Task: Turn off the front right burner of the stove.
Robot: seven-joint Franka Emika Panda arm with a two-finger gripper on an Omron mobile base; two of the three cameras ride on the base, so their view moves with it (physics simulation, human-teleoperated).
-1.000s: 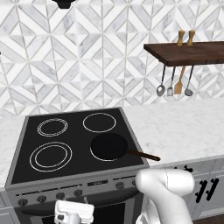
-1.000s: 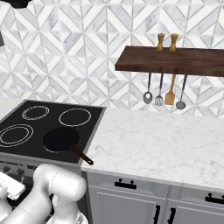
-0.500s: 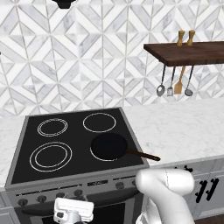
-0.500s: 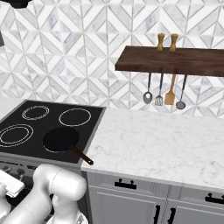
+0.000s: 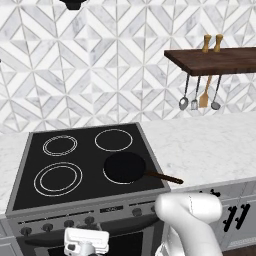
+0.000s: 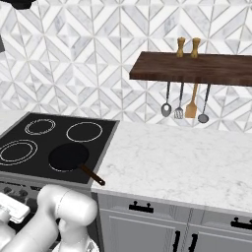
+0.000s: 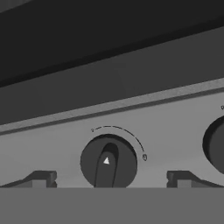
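Note:
The stove (image 5: 85, 150) has a black glass top with white-ringed burners. A black long-handled frying pan (image 5: 125, 166) covers most of the front right burner (image 5: 104, 172), leaving a thin arc of its ring visible. My gripper (image 5: 86, 242) hangs low in front of the grey knob panel (image 5: 115, 210). In the hand view, a dark round knob (image 7: 108, 162) with a white pointer sits centred between my fingertips (image 7: 41, 179). The gripper (image 7: 109, 180) is open, its jaws wide on either side of the knob and not touching it. The hand (image 6: 12, 206) also shows at the stove's front.
A second knob (image 7: 215, 146) sits at the right edge of the hand view. A marble counter (image 6: 172, 162) lies to the right of the stove, with drawers (image 6: 140, 216) below. A wooden shelf (image 6: 197, 69) with hanging utensils is on the tiled wall.
The hand has stayed at about the same height in front of the knob panel. The pan and everything else stay put.

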